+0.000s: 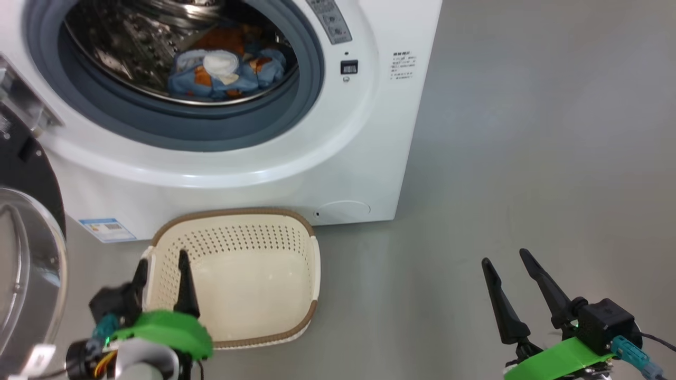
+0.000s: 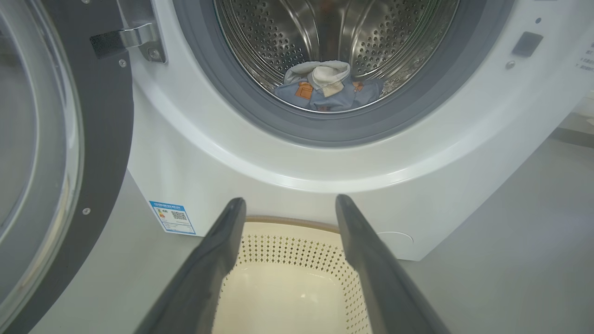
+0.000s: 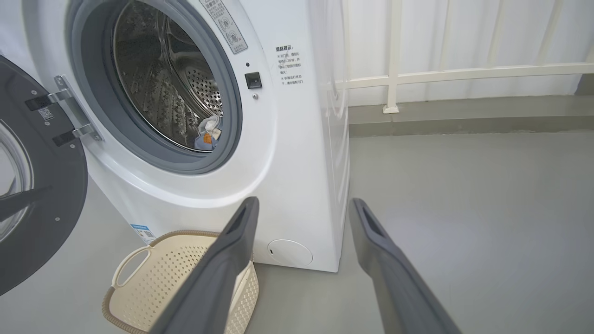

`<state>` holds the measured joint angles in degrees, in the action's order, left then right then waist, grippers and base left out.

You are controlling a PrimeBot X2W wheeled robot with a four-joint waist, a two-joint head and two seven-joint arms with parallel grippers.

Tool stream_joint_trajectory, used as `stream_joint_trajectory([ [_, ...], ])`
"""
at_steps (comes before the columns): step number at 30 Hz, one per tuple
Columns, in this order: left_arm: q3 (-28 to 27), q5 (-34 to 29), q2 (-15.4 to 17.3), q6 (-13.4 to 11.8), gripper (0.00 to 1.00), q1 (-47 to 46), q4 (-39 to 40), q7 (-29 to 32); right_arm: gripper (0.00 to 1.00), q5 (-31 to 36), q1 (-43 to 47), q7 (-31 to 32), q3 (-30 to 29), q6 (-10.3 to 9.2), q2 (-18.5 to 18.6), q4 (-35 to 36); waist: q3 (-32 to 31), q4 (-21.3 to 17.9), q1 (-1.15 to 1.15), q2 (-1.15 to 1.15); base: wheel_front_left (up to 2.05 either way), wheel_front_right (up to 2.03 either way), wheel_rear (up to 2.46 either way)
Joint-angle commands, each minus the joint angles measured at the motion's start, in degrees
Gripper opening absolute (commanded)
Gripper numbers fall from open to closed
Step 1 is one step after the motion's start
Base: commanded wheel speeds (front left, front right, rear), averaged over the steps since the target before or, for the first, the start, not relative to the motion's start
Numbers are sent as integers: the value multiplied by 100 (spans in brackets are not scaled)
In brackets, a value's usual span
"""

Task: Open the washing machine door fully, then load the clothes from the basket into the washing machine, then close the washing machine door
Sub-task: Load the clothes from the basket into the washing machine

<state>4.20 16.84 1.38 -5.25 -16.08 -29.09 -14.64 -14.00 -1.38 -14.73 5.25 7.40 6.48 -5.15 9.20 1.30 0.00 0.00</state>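
Note:
The white washing machine (image 1: 343,158) stands with its round black-rimmed door (image 1: 26,274) swung wide open to the left; the door (image 2: 60,153) (image 3: 37,195) shows in both wrist views too. Blue, orange and cream clothes (image 1: 227,71) lie inside the steel drum, also seen as clothes (image 2: 325,86) (image 3: 209,134). The cream basket (image 1: 296,248) sits on the floor in front of the machine with nothing in it. My left gripper (image 1: 162,266) hovers open over the basket's left rim. My right gripper (image 1: 506,258) is open above bare floor to the right, holding nothing.
Grey floor (image 1: 528,158) stretches to the right of the machine. A white railing (image 3: 441,74) and a low kerb run along the back wall. A blue label sticker (image 1: 108,229) marks the machine's lower left corner.

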Motion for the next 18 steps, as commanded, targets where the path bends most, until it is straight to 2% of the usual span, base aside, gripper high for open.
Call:
stream_joint_trajectory([
  [1, -209, -61, 150, -36, 100, 118, 254, -36, 100, 70, 40, -27, 88, 9, 11, 152, -155, -11, 0, 0, 0, 0, 0],
  [8, -370, -97, 150, -80, 100, 923, 1031, -36, 100, 114, 222, -27, -48, 9, 43, 218, -404, -26, 0, 0, 0, 0, 0],
  [18, -293, -300, 150, -69, 100, 1766, 1906, -36, 100, 183, 517, -27, -121, 9, 38, 272, -774, -18, 0, 0, 0, 0, 0],
])
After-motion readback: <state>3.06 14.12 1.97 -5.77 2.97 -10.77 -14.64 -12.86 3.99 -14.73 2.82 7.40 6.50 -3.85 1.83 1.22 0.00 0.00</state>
